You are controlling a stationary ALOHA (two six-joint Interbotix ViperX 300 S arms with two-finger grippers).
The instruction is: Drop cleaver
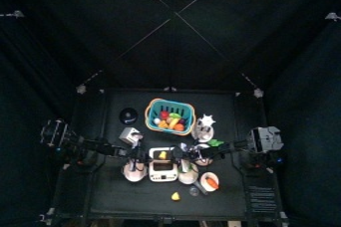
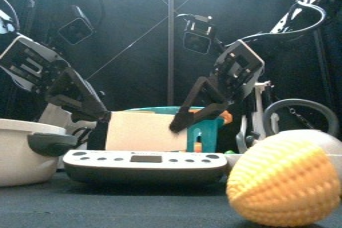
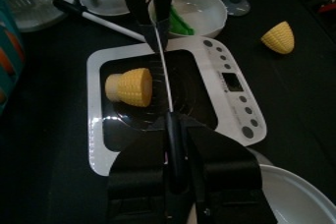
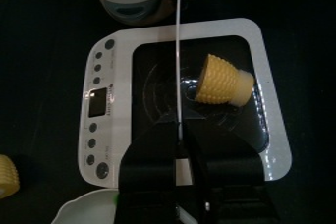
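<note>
The cleaver [image 2: 147, 132] has a flat beige blade and stands on edge just above the white toy induction cooktop. Both wrist views show it edge-on as a thin line [image 3: 157, 61] [image 4: 179, 71] running over the cooktop's black platform. My left gripper [image 2: 80, 130] [image 3: 168, 135] is shut on one end of the cleaver. My right gripper [image 2: 183, 122] [image 4: 183, 149] is shut on the other end, at the blade's upper corner. A yellow ribbed cone [image 3: 132, 84] [image 4: 223, 79] lies on the cooktop beside the blade.
A teal basket [image 1: 170, 116] of toy food stands behind the cooktop. A white bowl [image 2: 16, 152] sits at the left and another [image 1: 210, 181] at the right. A second yellow ribbed piece [image 2: 287, 182] lies near the table's front edge.
</note>
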